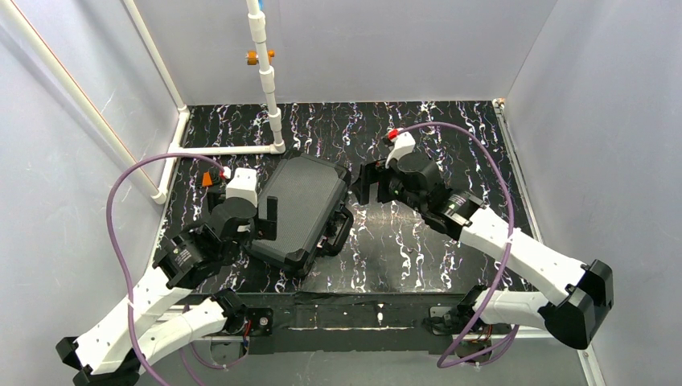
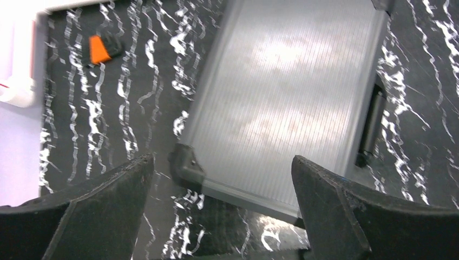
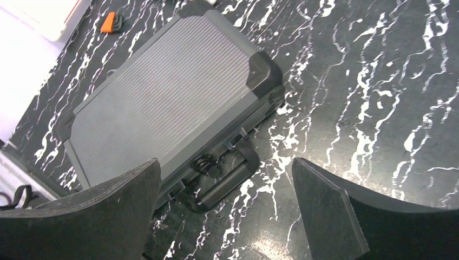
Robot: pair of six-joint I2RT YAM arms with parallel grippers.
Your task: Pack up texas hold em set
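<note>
We find the black rectangular hard case with the ribbed lid [image 1: 301,205] lying flat on the black, white-veined table [image 1: 434,249], lid uppermost and seemingly closed, between the two arms. Its long axis runs from near-left to far-right in the overhead view. The black carrying handle [image 3: 224,181] sits on the right-hand long side and points toward the right arm's side of the table. The left gripper [image 1: 261,221] hangs at the case's left long edge, fingers spread wide and holding nothing; its wrist camera looks down on a near corner of the lid. The right gripper [image 1: 366,185] stands just off the far-right corner, a little apart from the case, its fingers likewise wide apart and empty, with the handle side lying below and to its left. Both are close, the left one closer. No chips, dice or discs show outside the case. We judge that any further move, such as pressing the catches, falls on the handle side, which the right arm faces.
</note>
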